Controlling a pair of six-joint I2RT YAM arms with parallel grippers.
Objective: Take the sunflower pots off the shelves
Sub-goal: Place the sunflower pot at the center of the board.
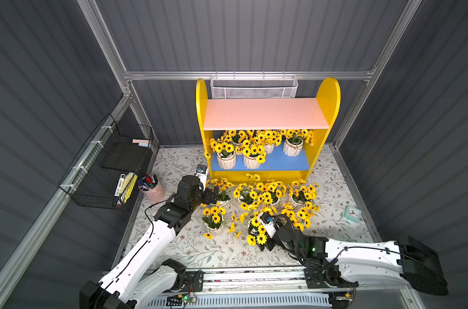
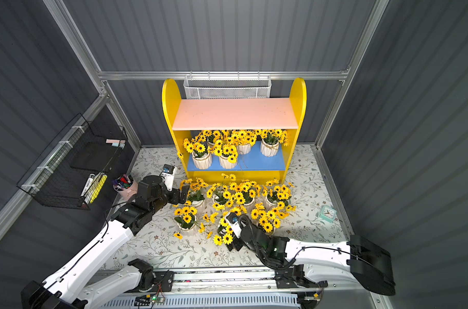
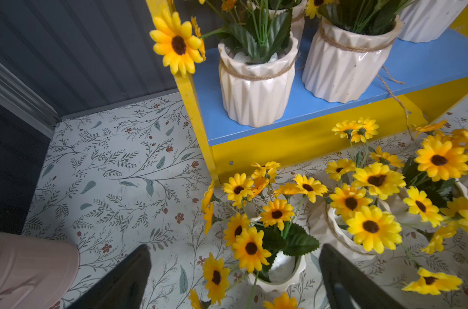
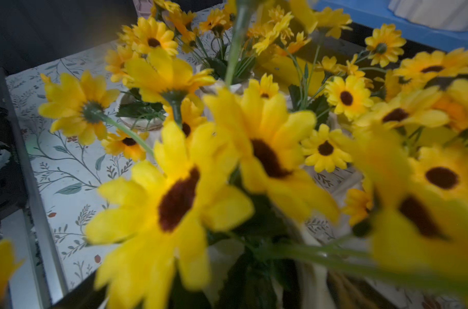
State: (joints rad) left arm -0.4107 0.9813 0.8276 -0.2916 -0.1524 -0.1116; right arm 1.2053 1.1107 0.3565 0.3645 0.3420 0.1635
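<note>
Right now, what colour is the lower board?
The lower board is blue, best seen from the left wrist.

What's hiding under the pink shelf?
Sunflower pots stand on the blue board under the pink board. Several show at the front. The pink board and the thick flowers partly cover the back, but pots there can still be seen.

place: robot test cell | signs: aluminium frame [image 1: 243,75], grey corrugated walls [image 1: 241,34] (floral mat [image 1: 195,248])
</note>
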